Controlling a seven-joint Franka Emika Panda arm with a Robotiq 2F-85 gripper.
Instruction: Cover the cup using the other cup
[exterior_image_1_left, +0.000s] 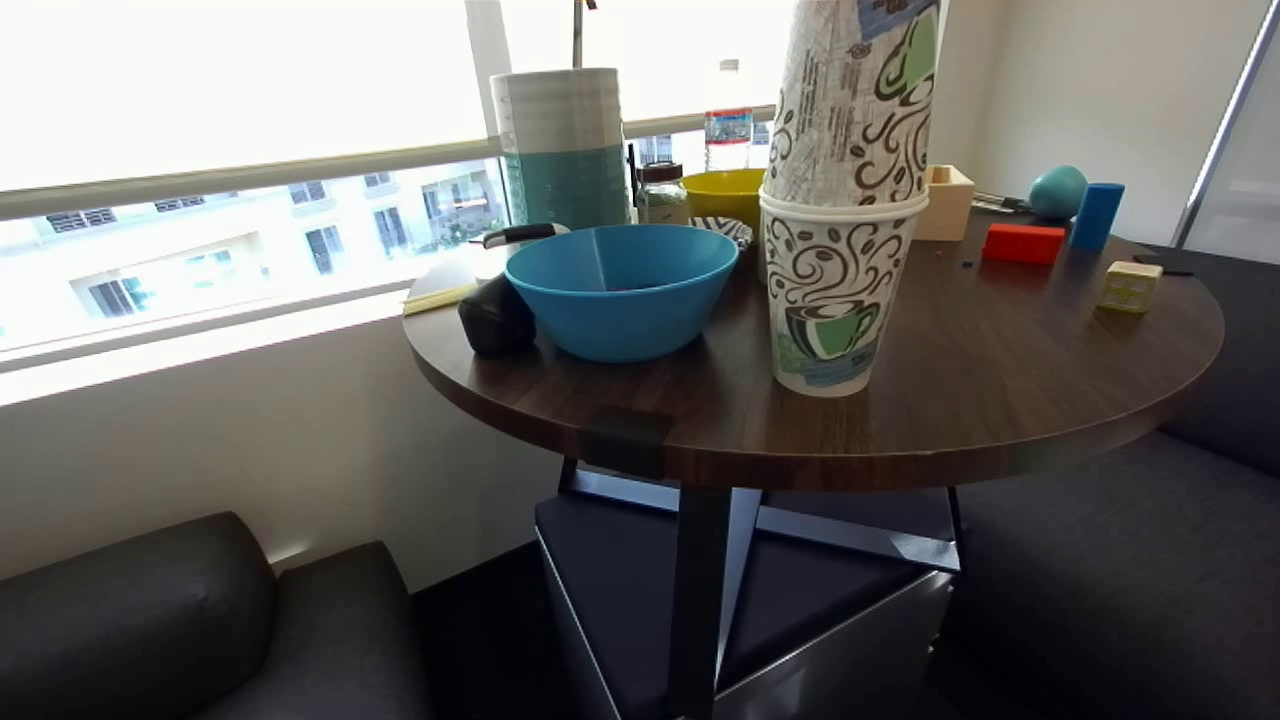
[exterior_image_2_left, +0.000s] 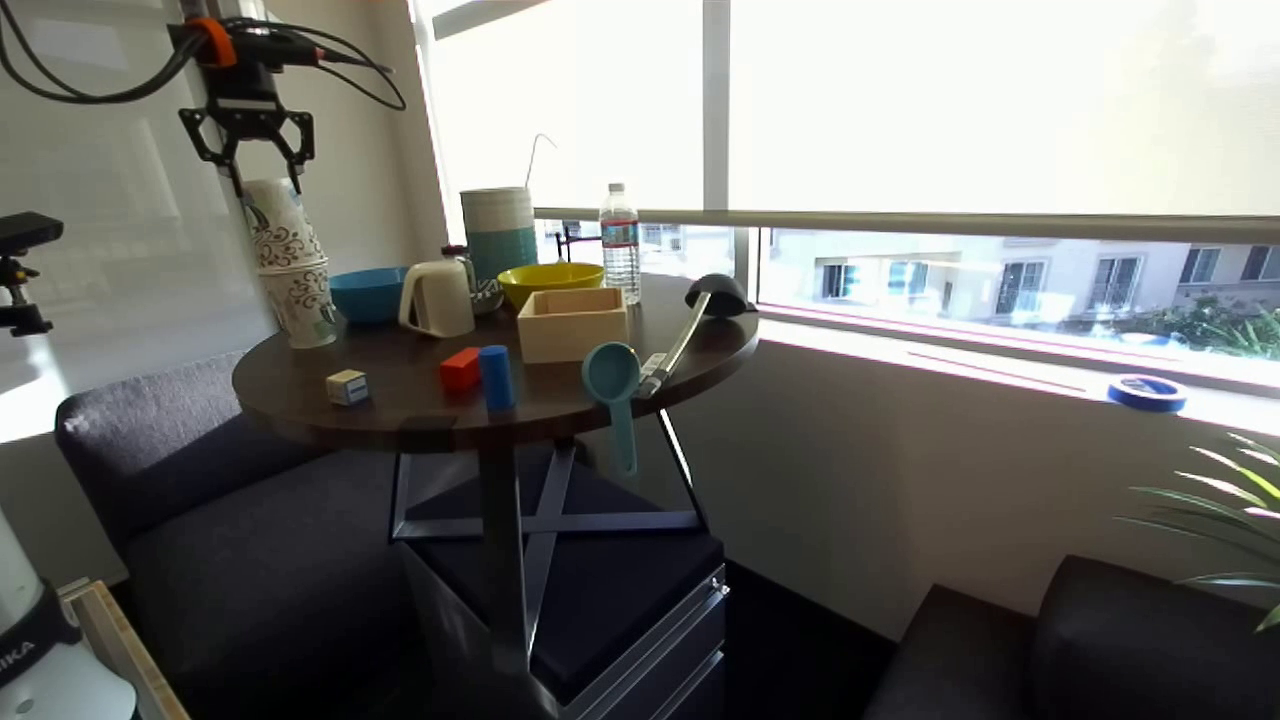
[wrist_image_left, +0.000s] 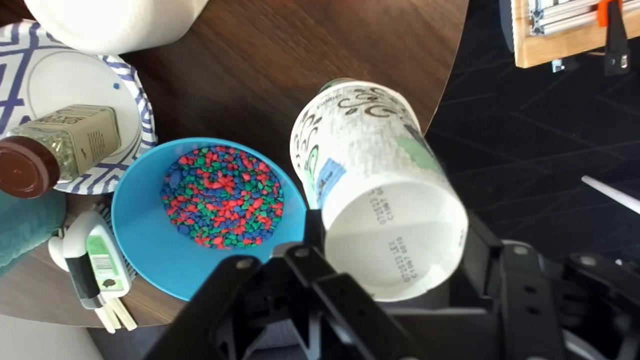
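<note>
The cup stands upright near the table edge, also seen in an exterior view. The other cup is upside down on top of it, rim against rim, also in an exterior view. In the wrist view the other cup shows its white base and hides most of the cup below. My gripper points down around the base of the other cup, one finger on each side. In the wrist view both fingers of the gripper lie against the base's sides, so it looks shut on the other cup.
A blue bowl of coloured pebbles stands close beside the cups. A cream pitcher, yellow bowl, wooden box, red block, blue cylinder and small cube are also on the table.
</note>
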